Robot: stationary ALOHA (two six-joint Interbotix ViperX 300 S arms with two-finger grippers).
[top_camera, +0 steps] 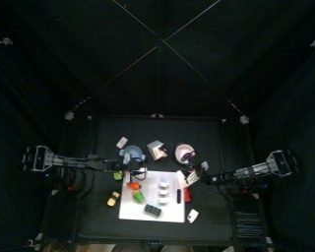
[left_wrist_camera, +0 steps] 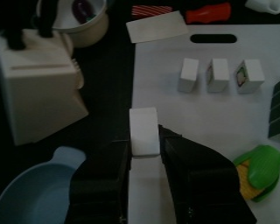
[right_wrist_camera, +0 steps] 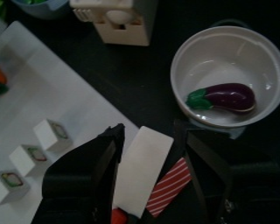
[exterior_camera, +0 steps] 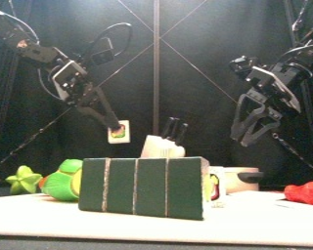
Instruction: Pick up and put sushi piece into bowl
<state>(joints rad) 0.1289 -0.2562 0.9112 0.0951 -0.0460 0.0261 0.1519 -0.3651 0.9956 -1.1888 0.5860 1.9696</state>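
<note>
My left gripper (left_wrist_camera: 143, 147) is shut on a white sushi piece (left_wrist_camera: 143, 127) and holds it in the air over the back edge of the white cutting board (left_wrist_camera: 213, 131). In the front view the same sushi piece (exterior_camera: 118, 130) hangs at the tip of the left arm. The blue-teal bowl (left_wrist_camera: 31, 188) sits on the black table just beside the board, close under the gripper and apart from it. Three more sushi pieces (left_wrist_camera: 219, 74) stand in a row on the board. My right gripper (right_wrist_camera: 150, 144) hangs open over a white card (right_wrist_camera: 146, 171), holding nothing.
A white knife block (left_wrist_camera: 38, 87) stands next to the blue-teal bowl. A white bowl (right_wrist_camera: 230, 52) holds a toy eggplant (right_wrist_camera: 230, 96). A dark green striped block (exterior_camera: 142, 187) stands at the front edge, with green toys (exterior_camera: 66, 181) to its left and a red toy (exterior_camera: 303, 192) to its right.
</note>
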